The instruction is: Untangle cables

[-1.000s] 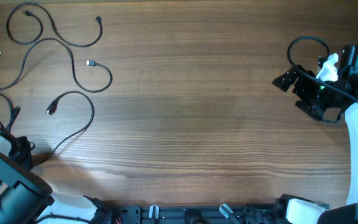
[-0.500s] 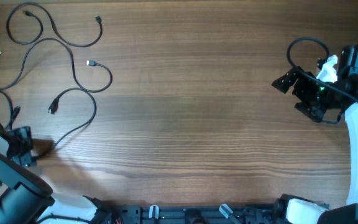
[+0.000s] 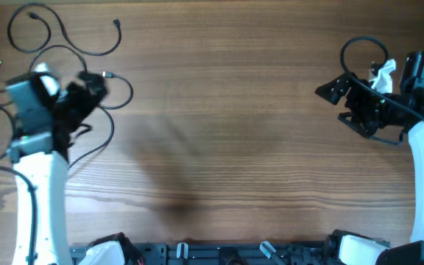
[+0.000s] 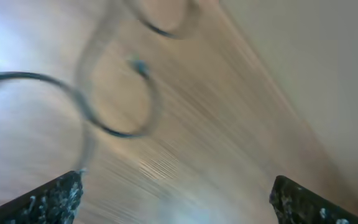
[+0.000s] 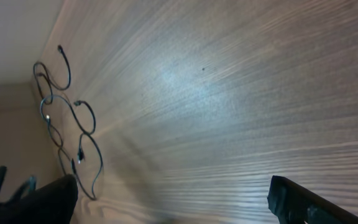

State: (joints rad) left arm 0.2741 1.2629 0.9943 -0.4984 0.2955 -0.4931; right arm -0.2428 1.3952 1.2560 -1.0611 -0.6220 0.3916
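Several thin black cables (image 3: 87, 51) lie in loose loops at the table's far left, one with a silvery plug (image 3: 109, 74). My left gripper (image 3: 96, 83) hovers over these loops. In the blurred left wrist view its jaws (image 4: 179, 202) stand wide open with bare wood between them, and a cable loop (image 4: 114, 132) curves ahead of them. My right gripper (image 3: 331, 90) is at the far right, well away from the cables. Its jaws (image 5: 173, 202) are open and empty, and the cables (image 5: 82, 118) show far off at the left of that view.
The wooden table (image 3: 227, 147) stretches between the two arms. A thicker black wire (image 3: 363, 46) loops off the right arm near the back right edge. The left arm's white link (image 3: 46, 199) crosses the front left corner, over part of one cable.
The left arm has swung up from the front left corner to over the cable loops, and its jaws have opened wide. The right gripper has shifted slightly left.
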